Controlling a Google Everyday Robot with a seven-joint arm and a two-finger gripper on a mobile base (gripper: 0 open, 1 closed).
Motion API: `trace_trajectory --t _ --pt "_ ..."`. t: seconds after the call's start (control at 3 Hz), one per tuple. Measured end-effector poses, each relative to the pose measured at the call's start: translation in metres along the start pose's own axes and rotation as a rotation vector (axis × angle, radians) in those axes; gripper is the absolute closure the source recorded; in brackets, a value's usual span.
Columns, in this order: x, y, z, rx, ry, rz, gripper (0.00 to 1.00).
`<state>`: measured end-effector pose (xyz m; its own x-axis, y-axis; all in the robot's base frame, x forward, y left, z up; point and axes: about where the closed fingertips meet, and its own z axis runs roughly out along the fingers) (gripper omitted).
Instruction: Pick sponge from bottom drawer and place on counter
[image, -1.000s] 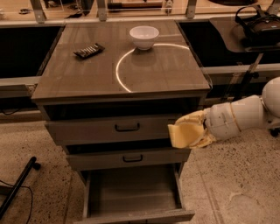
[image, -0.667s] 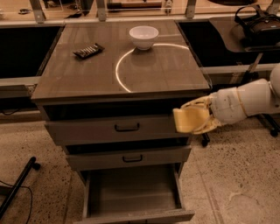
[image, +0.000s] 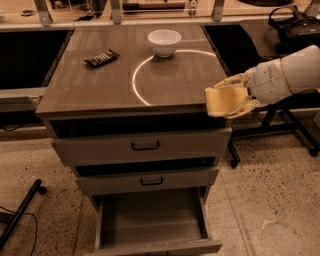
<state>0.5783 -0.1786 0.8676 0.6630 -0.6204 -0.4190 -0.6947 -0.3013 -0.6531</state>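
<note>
Counter (image: 100, 92) has no sponge on it yet, and the bottom drawer (image: 150, 220) sits pulled open with a bare floor, so I'd say the pick is done. The gripper (image: 232, 96) hovers at the counter's near right corner, clamped around the sponge (image: 220, 102), so only the set-down is left.

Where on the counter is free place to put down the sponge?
The claw holds the sponge at the front right corner of the counter. Free: the front half, left and right of the light arc. Crowded at the back: bowl and dark bar.
</note>
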Motion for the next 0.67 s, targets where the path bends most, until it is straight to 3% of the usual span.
trace_trajectory --t 0.33,0.67 --pt "-0.003 -0.018 0.009 0.021 -0.008 0.009 1.0" --pt "-0.009 -0.063 0.019 0.099 -0.017 0.038 1.0"
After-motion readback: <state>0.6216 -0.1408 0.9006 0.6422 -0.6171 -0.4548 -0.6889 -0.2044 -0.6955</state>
